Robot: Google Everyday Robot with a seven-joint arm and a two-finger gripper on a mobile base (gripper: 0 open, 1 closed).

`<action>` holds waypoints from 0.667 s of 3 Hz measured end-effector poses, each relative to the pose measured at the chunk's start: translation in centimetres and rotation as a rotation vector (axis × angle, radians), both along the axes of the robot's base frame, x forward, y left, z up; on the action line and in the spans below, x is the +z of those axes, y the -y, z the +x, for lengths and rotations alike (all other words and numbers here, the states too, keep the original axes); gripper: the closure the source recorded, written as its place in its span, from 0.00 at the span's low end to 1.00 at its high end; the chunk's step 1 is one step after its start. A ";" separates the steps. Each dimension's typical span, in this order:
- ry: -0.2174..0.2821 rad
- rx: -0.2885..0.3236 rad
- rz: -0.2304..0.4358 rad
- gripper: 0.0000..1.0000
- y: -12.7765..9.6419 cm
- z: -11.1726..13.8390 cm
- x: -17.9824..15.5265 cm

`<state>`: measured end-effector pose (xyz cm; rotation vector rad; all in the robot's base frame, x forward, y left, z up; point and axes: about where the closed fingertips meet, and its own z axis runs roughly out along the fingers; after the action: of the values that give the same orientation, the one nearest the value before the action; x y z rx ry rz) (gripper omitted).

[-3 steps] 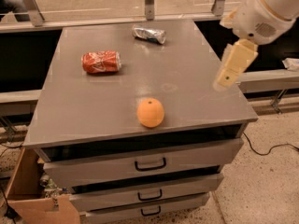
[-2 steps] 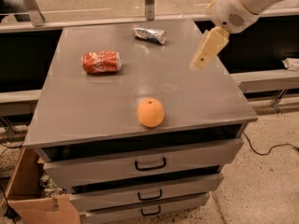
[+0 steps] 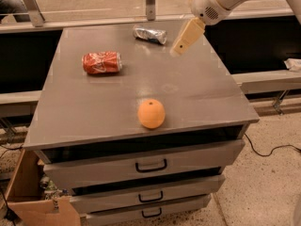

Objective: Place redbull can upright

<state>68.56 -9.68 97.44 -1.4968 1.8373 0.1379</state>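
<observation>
The redbull can, slim and silver with a dented body, lies on its side near the far edge of the grey cabinet top. My gripper hangs from the white arm at the upper right, its cream fingers pointing down-left, just right of the can and well above the surface. It holds nothing that I can see.
A red cola can lies on its side at the left. An orange sits near the front edge. Drawers with handles are below. A cardboard box stands on the floor at the lower left.
My gripper has moved left and toward the far edge, from beside the right edge of the top to just right of the redbull can. The objects have not moved.
</observation>
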 end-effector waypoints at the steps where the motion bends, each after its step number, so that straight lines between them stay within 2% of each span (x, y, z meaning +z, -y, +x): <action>1: 0.010 -0.021 0.064 0.00 -1.3 1.7 -0.8; 2: 0.022 -0.071 0.169 0.00 -3.8 5.0 -1.9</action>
<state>73.57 -5.92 95.57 -1.3102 1.8118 0.2358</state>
